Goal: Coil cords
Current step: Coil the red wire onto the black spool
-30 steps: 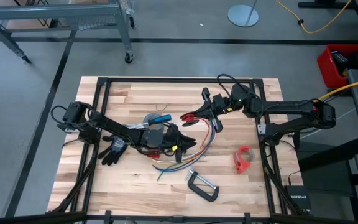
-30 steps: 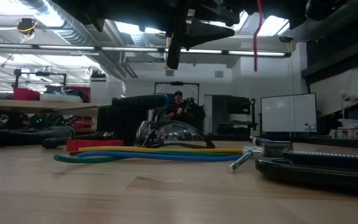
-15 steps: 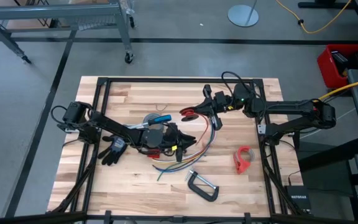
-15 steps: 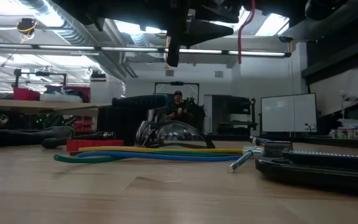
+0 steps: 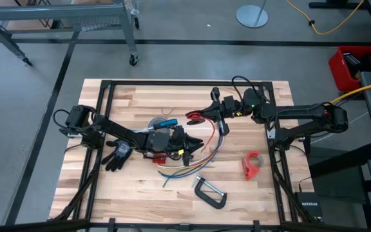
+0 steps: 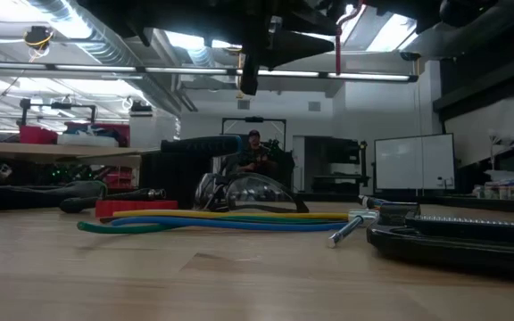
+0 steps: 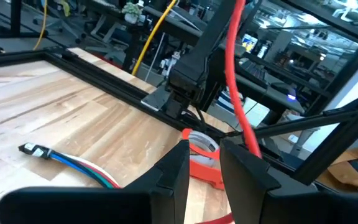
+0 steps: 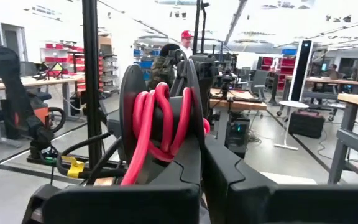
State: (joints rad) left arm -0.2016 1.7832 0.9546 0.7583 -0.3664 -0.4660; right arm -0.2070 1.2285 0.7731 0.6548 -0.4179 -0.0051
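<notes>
Red cord (image 8: 160, 124) clenched in right tool (image 5: 206, 116); left tool (image 5: 184, 153) empty above coloured strands (image 5: 195, 164)

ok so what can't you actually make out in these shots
- Far end of the red cord, left wrist view: cut off by the picture's edge.
- Small tag on the blue, green and red wire bundle, left wrist view: too small to read.
- Right tool, low view: only dark undersides show.
</notes>
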